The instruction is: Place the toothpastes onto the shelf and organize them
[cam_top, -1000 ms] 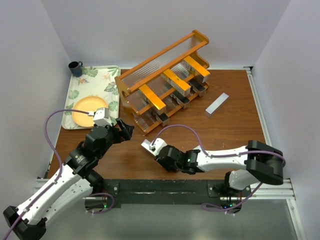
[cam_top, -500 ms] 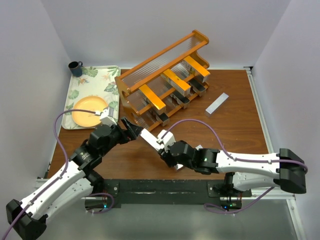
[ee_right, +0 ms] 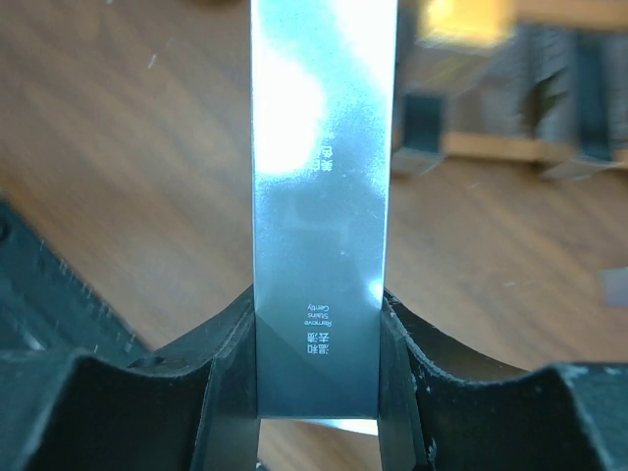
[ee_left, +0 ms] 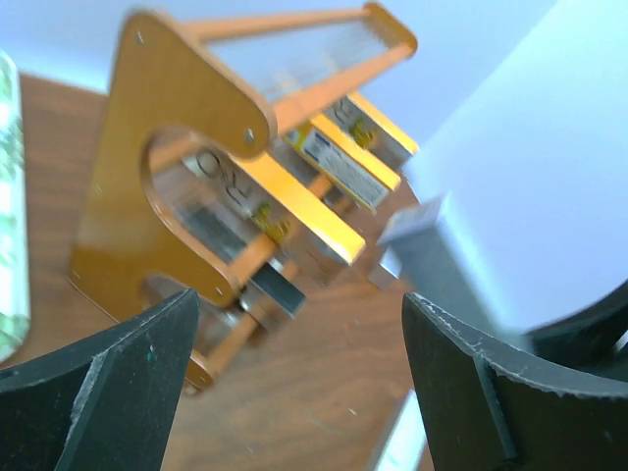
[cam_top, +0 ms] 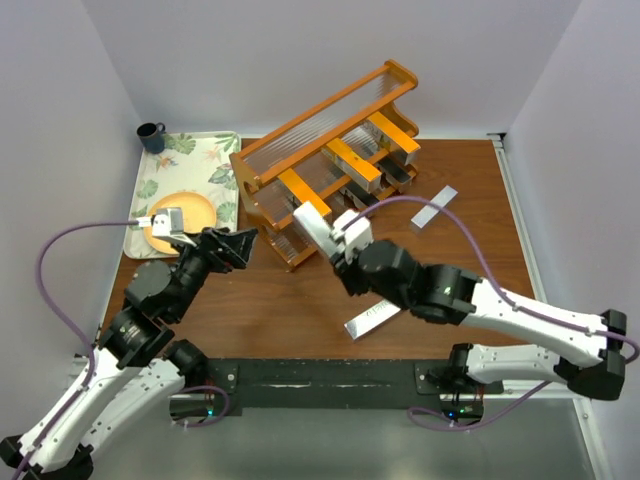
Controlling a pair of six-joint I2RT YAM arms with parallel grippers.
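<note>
My right gripper (cam_top: 341, 256) (ee_right: 319, 378) is shut on a shiny silver toothpaste carton (cam_top: 312, 222) (ee_right: 319, 167), held above the table just in front of the near left end of the orange wooden shelf (cam_top: 262, 158) (ee_left: 147, 186). The carton sticks out past the fingers toward the shelf. Three orange-gold cartons (cam_top: 352, 160) (ee_left: 339, 162) lie across the shelf's tiers, with dark grey ones (cam_top: 361, 200) lower down. Two more silver cartons lie on the table, one near the front (cam_top: 372, 318) and one to the right of the shelf (cam_top: 433, 208). My left gripper (cam_top: 236, 246) (ee_left: 299, 378) is open and empty, left of the shelf.
A floral tray (cam_top: 222, 150) at the back left holds a yellow plate (cam_top: 180, 212). A dark cup (cam_top: 152, 135) stands behind it. White walls close in on three sides. The right arm stretches diagonally across the table's front half.
The right arm has lifted the silver carton and carried it back toward the shelf's near end. The left arm has risen, still open.
</note>
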